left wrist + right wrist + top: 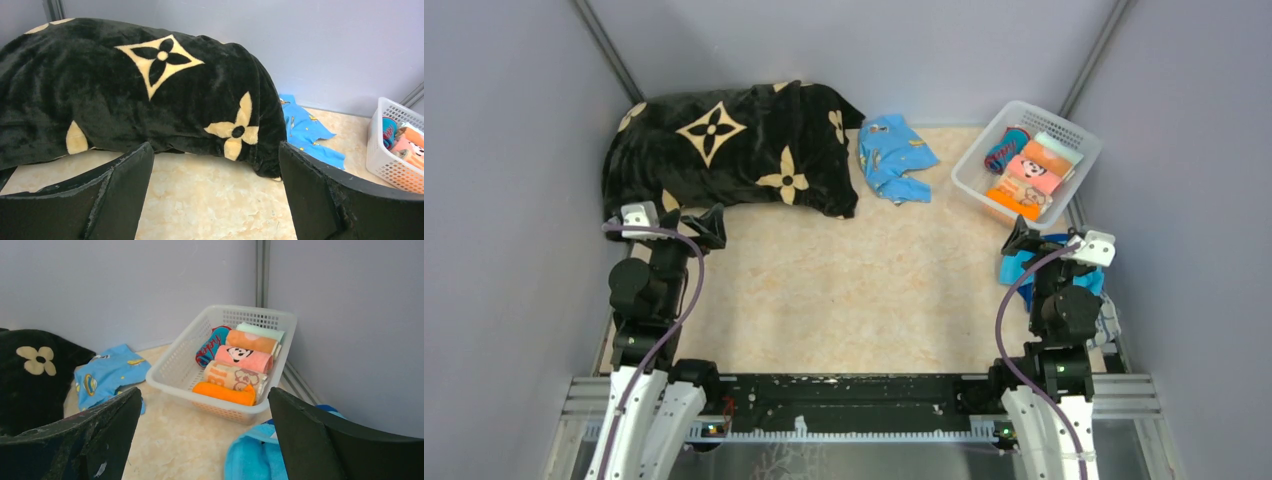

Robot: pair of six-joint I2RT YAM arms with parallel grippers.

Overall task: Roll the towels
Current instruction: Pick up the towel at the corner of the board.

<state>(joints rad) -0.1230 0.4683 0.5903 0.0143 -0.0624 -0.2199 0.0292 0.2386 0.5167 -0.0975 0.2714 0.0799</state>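
The left tool (pixel 215 155) hovers over the pale marbled table (pixel 844 290) with its two black fingers (pixel 125 175) spread wide apart and nothing between them. It faces the near edge of a large black plush blanket with cream flower motifs (pixel 724 150), which lies heaped in the far left corner. The right tool (pixel 204 395) also stands fully apart and empty, high over the right side of the table.

A small turquoise terry towel (pixel 255 455) lies crumpled on the table at the right edge, directly under the right tool and partly hidden by that arm. A sliver of darker blue cloth shows at its far side, too little to identify.

A white perforated plastic basket (pixel 175 372) sits in the far right corner, just beyond the turquoise towel, holding a row of rolled cloths (pixel 235 376) in orange, pink, tan, mint and teal. Between basket and blanket, a crumpled light-blue cloth with yellow print (pixel 894 155) lies flat on the table, just beside the blanket's right end.
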